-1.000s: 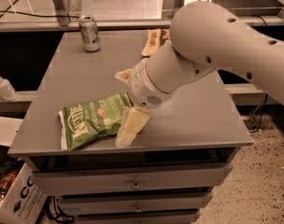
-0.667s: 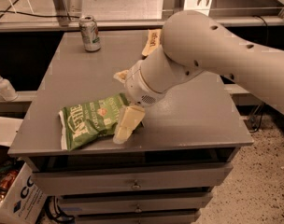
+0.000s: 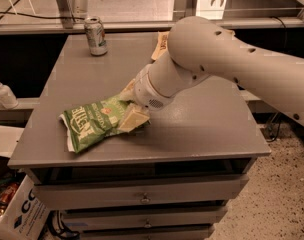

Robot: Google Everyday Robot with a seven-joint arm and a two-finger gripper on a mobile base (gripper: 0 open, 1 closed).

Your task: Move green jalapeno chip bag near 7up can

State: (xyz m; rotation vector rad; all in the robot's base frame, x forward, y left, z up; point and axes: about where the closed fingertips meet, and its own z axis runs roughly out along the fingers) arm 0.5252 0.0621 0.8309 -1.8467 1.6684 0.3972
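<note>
The green jalapeno chip bag [image 3: 92,123] lies flat near the front left corner of the grey table [image 3: 202,134]. My gripper [image 3: 131,106] is at the bag's right end. One cream finger [image 3: 134,119] lies over the bag's edge, the other sits just behind it, and the bag's end is between them, not yet pinched. The bag still rests on the table. The 7up can [image 3: 96,35] stands upright at the back left of the table, well away from the bag. My large white arm [image 3: 222,64] reaches in from the right.
A brown-and-cream chip bag [image 3: 161,45] lies at the back of the table, mostly hidden behind my arm. A white pump bottle [image 3: 3,91] stands on a low shelf to the left. A cardboard box [image 3: 17,214] sits on the floor at front left. Drawers run below the tabletop.
My gripper has moved left onto the bag's right end, and its fingers have come closer together around it. The bag has shifted slightly up and left. The can has not moved.
</note>
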